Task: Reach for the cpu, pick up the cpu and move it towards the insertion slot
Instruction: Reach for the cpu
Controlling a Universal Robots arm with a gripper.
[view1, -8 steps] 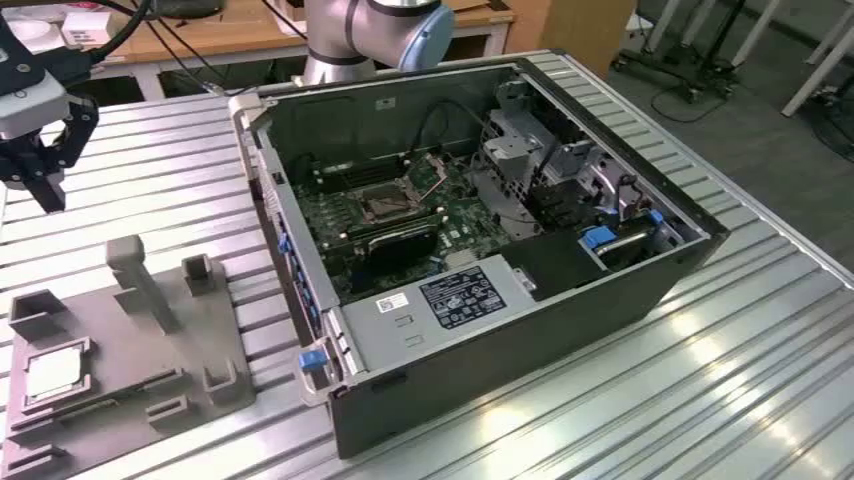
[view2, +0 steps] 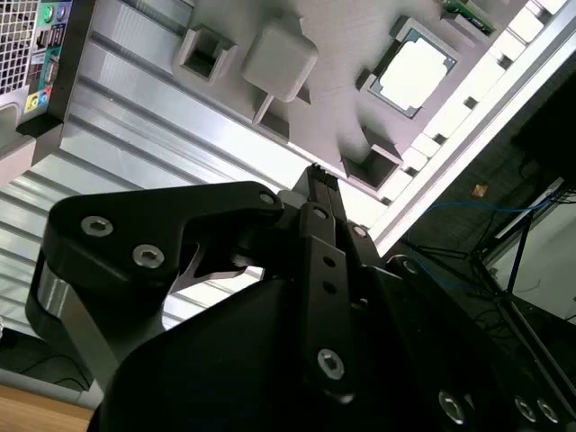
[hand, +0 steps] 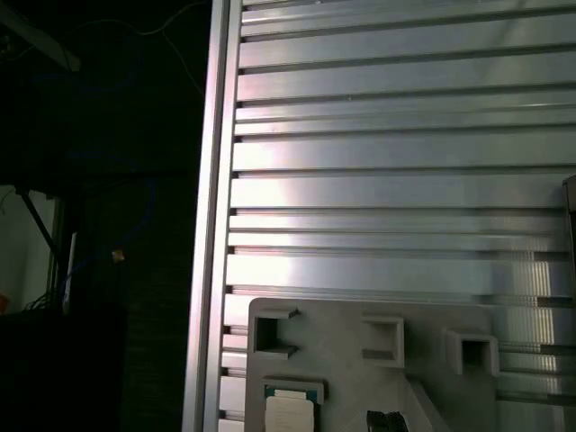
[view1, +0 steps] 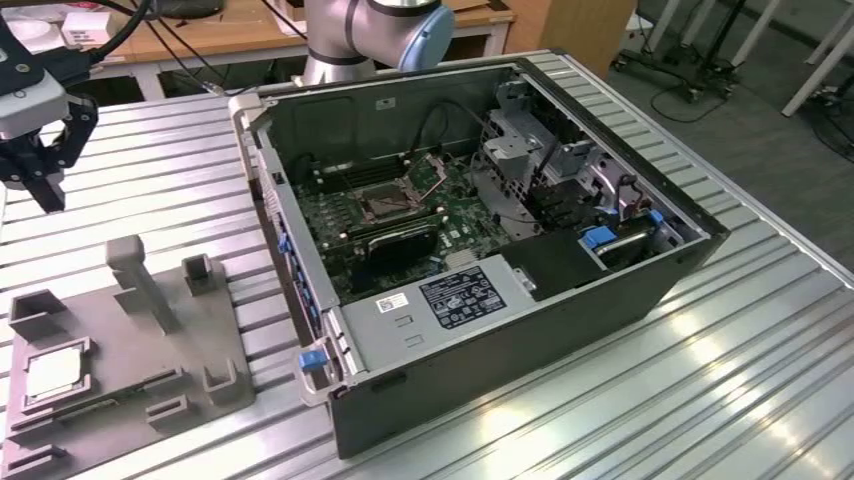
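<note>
The cpu (view1: 54, 374) is a small pale square chip lying in a recess of the grey plastic tray (view1: 200, 340) at the exterior view's lower left. It also shows in both wrist views, cpu (view2: 414, 72) and cpu (hand: 290, 411). My black gripper (view1: 48, 200) hangs above the ribbed table at the exterior view's far left, well short of the tray and apart from the chip. Its fingers (view2: 317, 180) meet in a narrow tip, shut with nothing between them. The insertion slot (view1: 387, 205) sits on the green board inside the open computer case.
The black computer case (view1: 534, 300) lies open on the ribbed aluminium table (view1: 747, 380). An upright post rises from the tray to one side of the gripper and the chip. The table edge (hand: 216, 225) runs close beside the tray, with dark floor beyond.
</note>
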